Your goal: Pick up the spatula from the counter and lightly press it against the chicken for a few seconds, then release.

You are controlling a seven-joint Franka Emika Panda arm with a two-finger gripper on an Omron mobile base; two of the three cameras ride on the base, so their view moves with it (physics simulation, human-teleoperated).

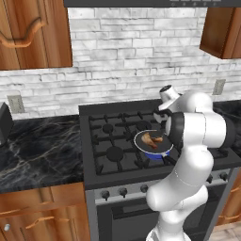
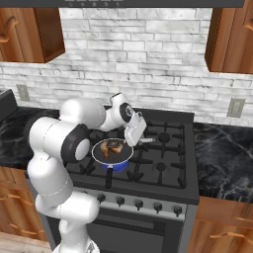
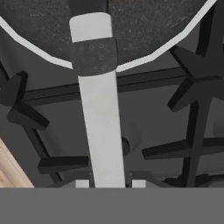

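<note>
1. The gripper [image 3: 107, 183] is clamped on the handle of the spatula [image 3: 98, 127]. With so narrow a hold, the handle could twist under load.
2. The spatula reaches over the rim of the pan [image 2: 112, 159] toward the chicken [image 2: 109, 147] lying inside. I cannot tell whether they touch.
3. Pressing too hard may tip the pan on the stove grate [image 3: 192, 87] or push the chicken aside.

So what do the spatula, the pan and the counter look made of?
The spatula has a pale grey matte handle, plastic or metal, with a dark dotted band, perhaps rubber. The pan looks dark and speckled inside, like non-stick coating, white-rimmed. The counter seems polished black stone, white-veined, likely marble.
</note>
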